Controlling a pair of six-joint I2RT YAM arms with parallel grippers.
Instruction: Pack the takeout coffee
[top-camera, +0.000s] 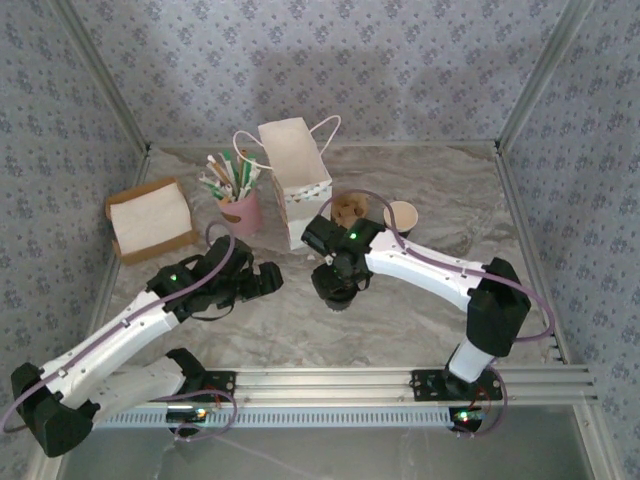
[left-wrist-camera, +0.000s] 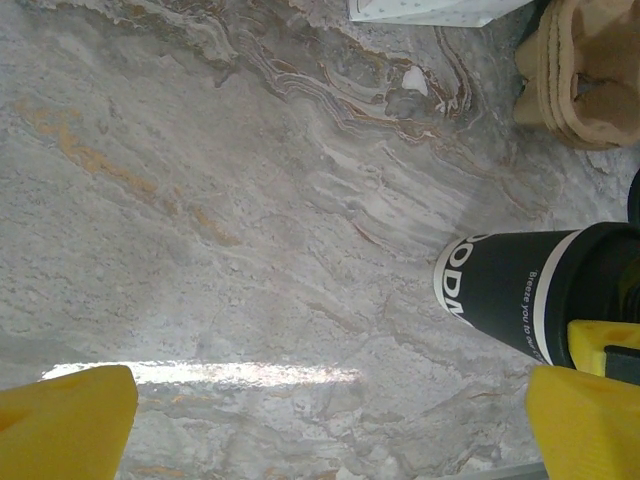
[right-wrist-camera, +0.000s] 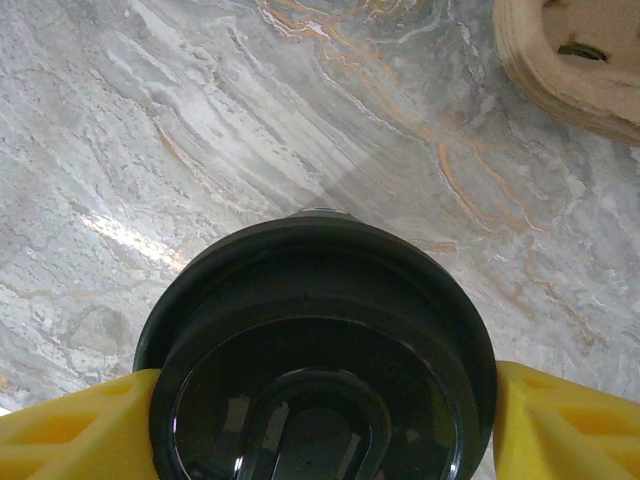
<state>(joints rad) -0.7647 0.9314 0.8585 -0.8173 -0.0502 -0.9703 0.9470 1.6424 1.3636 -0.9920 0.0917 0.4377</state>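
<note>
The takeout coffee (top-camera: 401, 216), a dark-walled paper cup with its top open, stands at the back right next to the cardboard cup carrier (top-camera: 350, 208). My right gripper (top-camera: 338, 285) is in front of it and to its left. It hangs over another dark-walled cup (left-wrist-camera: 510, 290) in mid-table, and its yellow fingers (right-wrist-camera: 75, 430) press both sides of that cup's black lid (right-wrist-camera: 315, 330). My left gripper (top-camera: 268, 280) hovers just left of the lidded cup, open (left-wrist-camera: 330, 420), with bare marble between its fingers.
A white paper bag (top-camera: 295, 185) stands open at the back centre. A pink cup of straws (top-camera: 238, 205) is on its left, and a cardboard box of napkins (top-camera: 150, 218) sits farther left. The carrier (right-wrist-camera: 570, 60) lies just beyond the lidded cup.
</note>
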